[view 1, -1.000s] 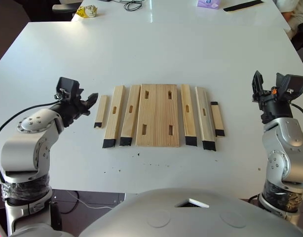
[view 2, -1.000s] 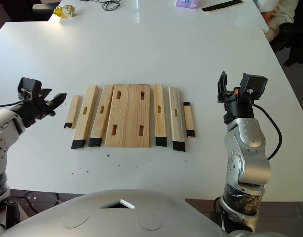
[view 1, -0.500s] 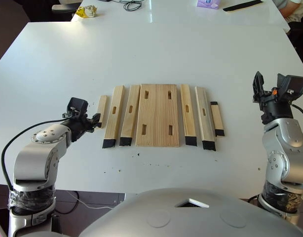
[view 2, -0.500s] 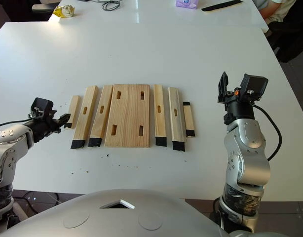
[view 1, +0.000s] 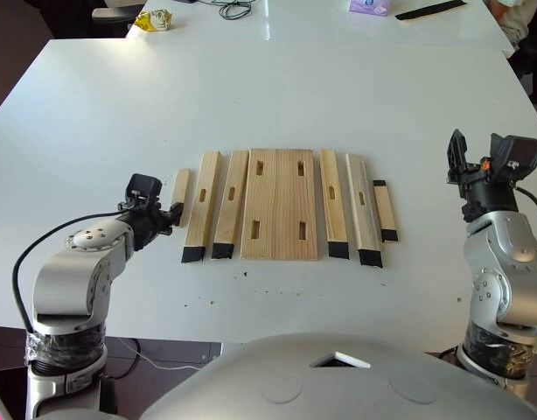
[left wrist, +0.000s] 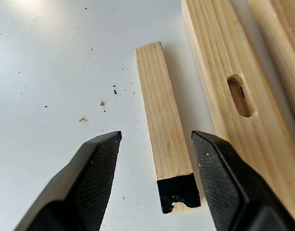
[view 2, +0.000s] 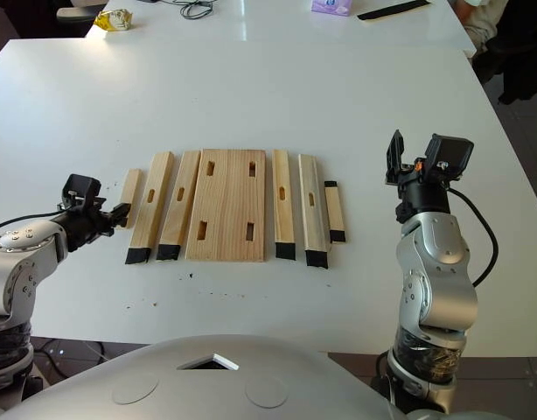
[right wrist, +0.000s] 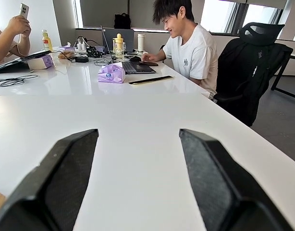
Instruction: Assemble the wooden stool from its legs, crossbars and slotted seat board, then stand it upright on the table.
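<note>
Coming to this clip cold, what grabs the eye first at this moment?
Flat wooden parts lie in a neat row mid-way across the white table: the slotted seat board in the centre, with three black-tipped bars on each side. The left gripper sits low at the row's left end, open, its fingers either side of the short crossbar at its black end. The right gripper is held up, open, to the right of the row, touching nothing.

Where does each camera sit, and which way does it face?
Eye views: on the head, facing forward and down at the table and seat board; both arms, left pincer and right pincer show.
Left wrist view: looks down between its open fingers at the short crossbar.
Right wrist view: looks level across the table into the room, between open fingers.
Shared: the short crossbar, in eye and left wrist views.
</note>
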